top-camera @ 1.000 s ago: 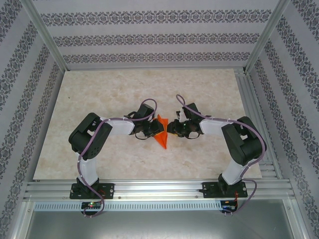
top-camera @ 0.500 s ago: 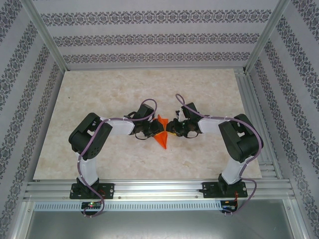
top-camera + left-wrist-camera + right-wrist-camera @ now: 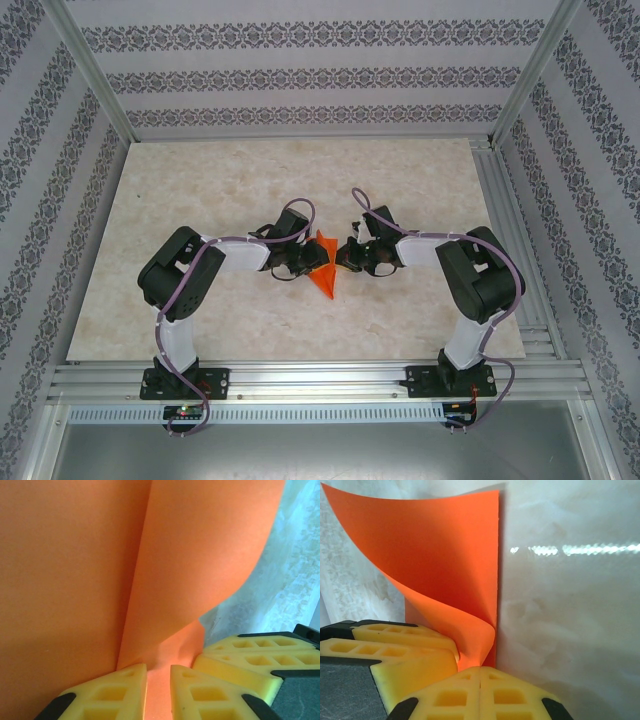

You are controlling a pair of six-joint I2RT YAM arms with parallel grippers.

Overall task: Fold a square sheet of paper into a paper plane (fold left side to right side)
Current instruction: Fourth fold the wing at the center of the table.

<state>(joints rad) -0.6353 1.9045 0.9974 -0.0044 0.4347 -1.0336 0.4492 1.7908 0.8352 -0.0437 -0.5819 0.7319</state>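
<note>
The square sheet of paper [image 3: 323,270] is bright orange and folded to a pointed shape, lying mid-table between both grippers. My left gripper [image 3: 305,262] touches its left side. In the left wrist view its yellow jaws [image 3: 159,690] stand slightly apart, with the orange sheet [image 3: 75,580] showing in the narrow gap and creased just ahead. My right gripper [image 3: 343,258] meets the paper from the right. Its jaws [image 3: 480,680] are pressed together on the curled lower edge of the lifted flap [image 3: 445,555]. Each gripper's fingers appear beside the other's.
The marble-patterned table [image 3: 200,200] spreads around the paper. An aluminium rail [image 3: 320,380] runs along the near edge, carrying both arm bases. Patterned walls and metal posts enclose the back and sides.
My right gripper has slid a little left against the paper and closed on its flap. The left gripper has stayed in place.
</note>
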